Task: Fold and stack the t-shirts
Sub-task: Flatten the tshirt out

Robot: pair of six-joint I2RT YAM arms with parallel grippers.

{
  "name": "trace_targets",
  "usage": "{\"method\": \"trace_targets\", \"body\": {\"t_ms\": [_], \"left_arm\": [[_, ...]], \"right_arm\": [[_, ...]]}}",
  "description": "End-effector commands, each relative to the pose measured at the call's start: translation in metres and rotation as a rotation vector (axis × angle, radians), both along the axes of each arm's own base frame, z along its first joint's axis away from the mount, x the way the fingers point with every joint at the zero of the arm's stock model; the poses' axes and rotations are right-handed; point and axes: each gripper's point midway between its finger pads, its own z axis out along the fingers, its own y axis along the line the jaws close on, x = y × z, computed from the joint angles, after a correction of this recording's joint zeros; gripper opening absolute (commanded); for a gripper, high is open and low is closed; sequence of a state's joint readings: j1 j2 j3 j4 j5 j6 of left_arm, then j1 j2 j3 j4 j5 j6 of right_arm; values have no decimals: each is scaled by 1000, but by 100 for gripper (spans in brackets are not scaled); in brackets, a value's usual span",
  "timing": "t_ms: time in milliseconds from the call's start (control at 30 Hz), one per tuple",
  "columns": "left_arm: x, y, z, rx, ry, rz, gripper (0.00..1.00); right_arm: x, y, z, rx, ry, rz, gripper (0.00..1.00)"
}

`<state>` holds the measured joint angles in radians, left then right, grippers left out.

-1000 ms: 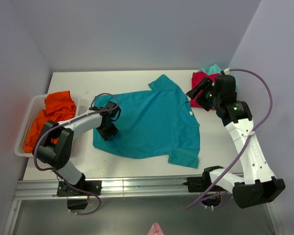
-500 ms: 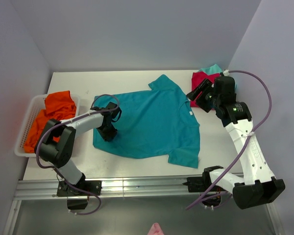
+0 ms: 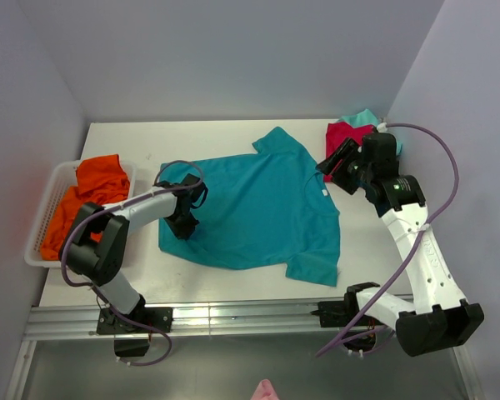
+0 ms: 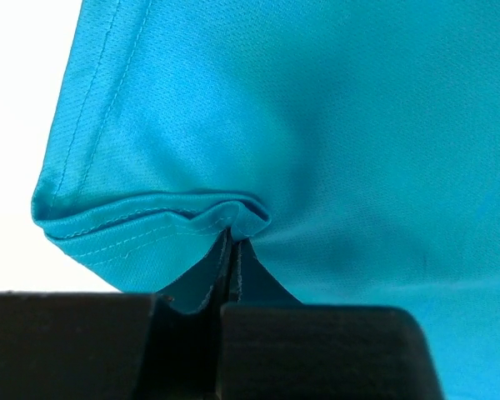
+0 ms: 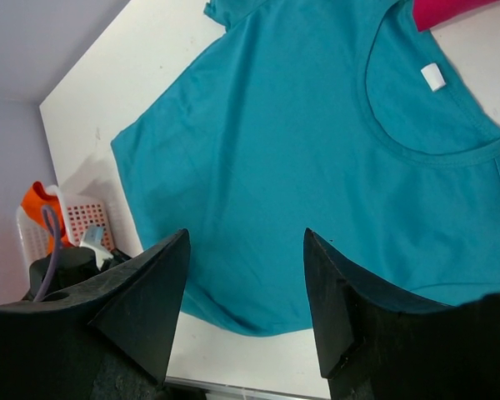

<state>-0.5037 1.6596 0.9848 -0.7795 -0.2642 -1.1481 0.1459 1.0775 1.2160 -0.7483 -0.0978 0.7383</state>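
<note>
The left fingers [image 4: 333, 350] pinch the teal-blue t-shirt [image 3: 258, 208] by its hem corner (cloth bunched tight). The right fingers [image 5: 142, 292] hang spread wide near its collar, empty.

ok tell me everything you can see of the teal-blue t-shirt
The teal-blue t-shirt lies spread flat on the table, collar and white neck label toward the right, both short sleeves out. It looks like a soft, fine knit with stitched hems. The left claw is shut on its hem, puckering a fold. The open right claw hangs by the collar.
</note>
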Motion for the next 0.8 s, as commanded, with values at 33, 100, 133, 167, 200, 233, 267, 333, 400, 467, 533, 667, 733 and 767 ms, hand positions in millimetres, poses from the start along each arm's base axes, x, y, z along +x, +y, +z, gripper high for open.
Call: {"method": "trace_targets", "body": {"t_ms": [33,100,133,167,200,233,267,333,400,467,533,667,733,767], "left_arm": [[10,-1,26,15,-74,29,0],[12,-2,39,6,-106,45,0],[9,1,42,20,-105,49,0],[9,1,46,16,-111,60,1],[8,2,51,12,-124,64,2],[6,3,52,14,-120,68,3],[4,4,53,14,-120,73,3],[0,4,55,13,-125,76,3],[-6,6,55,17,-121,85,4],[-12,6,54,15,-115,86,10],[-16,6,53,12,-115,83,16],[-27,8,48,18,-102,89,20],[-29,7,48,12,-103,82,23],[-32,7,47,16,-99,82,23]], "right_arm": [[-1,-1,5,-3,-41,5,64],[-2,-1,4,-1,-38,8,64],[-3,-1,4,0,-41,9,64],[-4,-1,3,1,-39,7,64],[-5,0,2,4,-35,11,64],[-6,0,2,6,-39,12,64],[-6,0,1,6,-38,12,64],[-8,0,2,7,-41,15,64],[-10,0,1,6,-39,15,63],[-12,1,2,7,-42,21,63],[-15,1,2,7,-47,22,63],[-17,2,3,6,-52,24,63],[-19,2,3,6,-53,25,63],[-20,2,3,7,-55,25,63]]}}
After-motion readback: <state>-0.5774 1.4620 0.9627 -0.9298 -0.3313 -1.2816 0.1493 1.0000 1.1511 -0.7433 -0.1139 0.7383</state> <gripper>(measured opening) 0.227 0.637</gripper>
